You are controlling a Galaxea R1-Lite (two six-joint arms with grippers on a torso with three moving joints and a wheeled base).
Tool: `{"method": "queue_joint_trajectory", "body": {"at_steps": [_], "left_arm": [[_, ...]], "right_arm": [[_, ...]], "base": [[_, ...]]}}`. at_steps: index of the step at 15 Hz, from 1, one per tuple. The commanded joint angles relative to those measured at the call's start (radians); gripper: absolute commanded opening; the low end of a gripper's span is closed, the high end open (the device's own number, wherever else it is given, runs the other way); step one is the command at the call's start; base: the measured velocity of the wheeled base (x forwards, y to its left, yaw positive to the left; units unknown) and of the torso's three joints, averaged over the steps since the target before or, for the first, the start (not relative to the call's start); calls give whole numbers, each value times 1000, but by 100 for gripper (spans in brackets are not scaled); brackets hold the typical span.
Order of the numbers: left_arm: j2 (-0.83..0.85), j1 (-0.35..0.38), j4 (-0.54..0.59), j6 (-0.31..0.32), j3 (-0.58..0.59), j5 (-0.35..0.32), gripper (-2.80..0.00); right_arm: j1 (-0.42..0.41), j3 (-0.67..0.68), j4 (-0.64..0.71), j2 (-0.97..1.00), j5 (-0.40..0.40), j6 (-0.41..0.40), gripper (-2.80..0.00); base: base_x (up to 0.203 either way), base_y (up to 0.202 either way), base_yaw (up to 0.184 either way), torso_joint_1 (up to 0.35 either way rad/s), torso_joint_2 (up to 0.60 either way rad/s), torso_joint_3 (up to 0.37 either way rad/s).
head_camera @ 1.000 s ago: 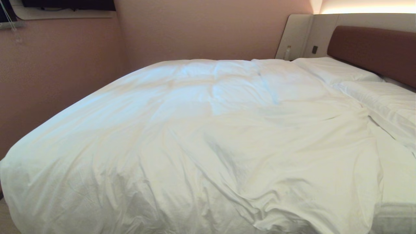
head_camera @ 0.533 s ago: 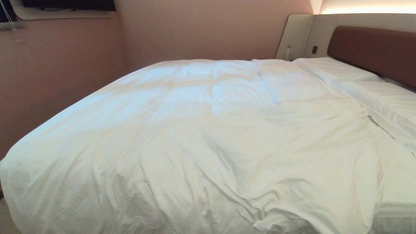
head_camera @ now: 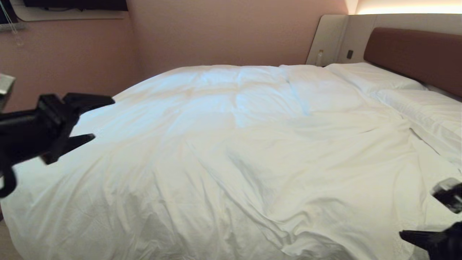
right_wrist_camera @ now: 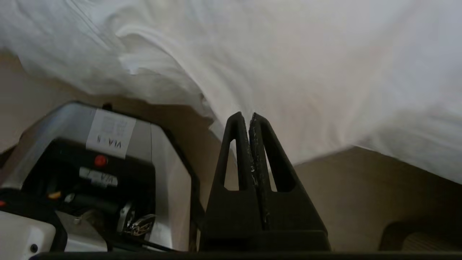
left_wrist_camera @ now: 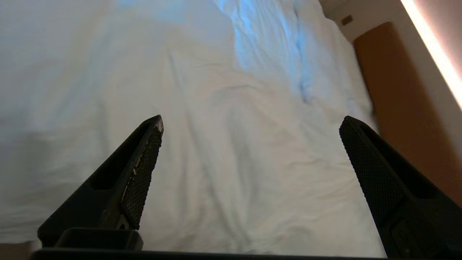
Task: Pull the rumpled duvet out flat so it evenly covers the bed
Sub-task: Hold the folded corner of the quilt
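Duvet lies rumpled across the bed, nothing pulled flat yet: left hand hovers wide open and empty, right hand pinched shut, empty, near edge.

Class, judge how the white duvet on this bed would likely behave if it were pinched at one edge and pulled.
The duvet is probably floppy: soft creases run across it. It looks puffy, so likely light for its bulk. Its near edge drapes off the bed, so a pull would probably drag folds along.
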Motion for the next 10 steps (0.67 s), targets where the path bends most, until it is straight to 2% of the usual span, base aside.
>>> {"method": "queue_joint_trajectory", "body": {"at_steps": [1,3,6,8,10], "left_arm": [[315,-10,-12,-93,-146,-25,0],[485,-36,-5,-154,-300,-49,0],[670,-91,86,-237,-523,-57,0],[736,-130,112,-277,-587,-55,0],[778,-142,116,-287,-623,-54,0]], "right_arm": [[46,-48,-476,251,-2,6,-280],[96,-142,-508,393,-7,20,-280],[174,-273,-563,542,-37,59,-280],[196,-284,-614,588,-48,74,-280],[197,-283,-625,607,-48,78,-280]], "base": [[0,0,0,0,0,0],[0,0,0,0,0,0],[0,0,0,0,0,0],[0,0,0,0,0,0],[0,0,0,0,0,0]]}}
